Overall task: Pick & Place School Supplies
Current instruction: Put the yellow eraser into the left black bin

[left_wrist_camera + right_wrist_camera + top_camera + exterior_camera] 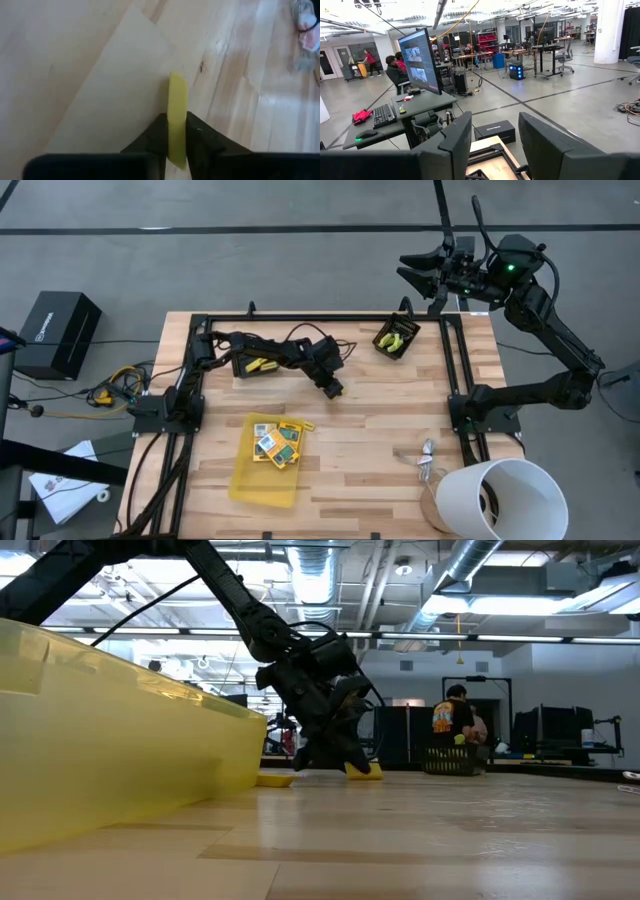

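My left gripper (333, 388) is low over the middle of the table, shut on a short yellow stick (177, 95); the stick also shows in the low view (365, 772) under the fingers. Several printed boxes (278, 442) lie in the flat translucent yellow tray (262, 480) nearer the front. A black bin (397, 340) at the far right holds yellow-green supplies. A second black bin (258, 365) with yellow sticks sits under the left arm. My right gripper (415, 265) is open and empty, raised beyond the table's far edge. My left gripper pinches the yellow stick's near end (177, 137) between its two fingers (200, 137). The stick lies along the fingers and sticks out past their tips. The fingers slant down at the table. The stick's free end (368, 773) is at table-top level; whether it touches, I cannot tell.
A large white round container (505, 498) stands at the front right corner, with silvery clips (425, 460) next to it. Black rails (455, 370) frame the table. In the low view the yellow tray's wall (120, 750) fills the left foreground. People show in the room behind.
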{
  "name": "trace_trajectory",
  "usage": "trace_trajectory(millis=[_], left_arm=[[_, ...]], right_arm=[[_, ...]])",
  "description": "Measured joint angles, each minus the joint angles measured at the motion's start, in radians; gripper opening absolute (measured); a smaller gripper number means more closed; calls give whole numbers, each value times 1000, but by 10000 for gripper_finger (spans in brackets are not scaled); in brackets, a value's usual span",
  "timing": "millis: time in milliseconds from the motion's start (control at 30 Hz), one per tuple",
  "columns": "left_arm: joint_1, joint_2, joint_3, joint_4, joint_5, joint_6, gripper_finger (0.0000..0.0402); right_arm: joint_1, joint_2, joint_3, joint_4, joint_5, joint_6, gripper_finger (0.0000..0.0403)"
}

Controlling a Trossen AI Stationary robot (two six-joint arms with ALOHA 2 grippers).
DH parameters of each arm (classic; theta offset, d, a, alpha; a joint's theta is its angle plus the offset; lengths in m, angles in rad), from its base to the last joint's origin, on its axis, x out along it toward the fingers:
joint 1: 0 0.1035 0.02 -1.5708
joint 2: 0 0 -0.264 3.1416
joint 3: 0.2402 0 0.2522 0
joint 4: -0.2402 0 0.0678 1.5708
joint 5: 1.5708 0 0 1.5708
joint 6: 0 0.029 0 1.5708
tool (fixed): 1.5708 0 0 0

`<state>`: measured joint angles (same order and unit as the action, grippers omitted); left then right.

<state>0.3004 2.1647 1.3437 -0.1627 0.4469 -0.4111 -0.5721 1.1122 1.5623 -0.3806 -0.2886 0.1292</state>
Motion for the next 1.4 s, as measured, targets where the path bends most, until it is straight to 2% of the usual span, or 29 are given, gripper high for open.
trace_trajectory(millis=[67,200,400,600,767,1000,1067,1200,1400], left_arm=[[-5,-1,0,-1,-2,22,27],[-16,-3,3,-23,-32,70,28],[-14,-16,-2,7,-30,39,27],[4,-156,0,8,-32,50,27],[45,-317,-2,-154,-147,165,27],[156,-499,-1,-572,-307,415,27],[200,-534,-6,-629,-333,447,27],[288,-619,-115,-634,-329,465,27],[403,-792,-368,-568,-281,456,27]], right_arm=[[0,0,0,0,0,0,154],[0,0,0,0,0,0,154],[0,0,0,0,0,0,154],[0,0,0,46,1,-6,154],[0,6,1,89,1,-8,154],[0,20,2,82,1,-6,154],[0,24,-1,78,1,-5,154],[6,39,0,89,1,12,154],[11,60,0,113,1,26,154]])
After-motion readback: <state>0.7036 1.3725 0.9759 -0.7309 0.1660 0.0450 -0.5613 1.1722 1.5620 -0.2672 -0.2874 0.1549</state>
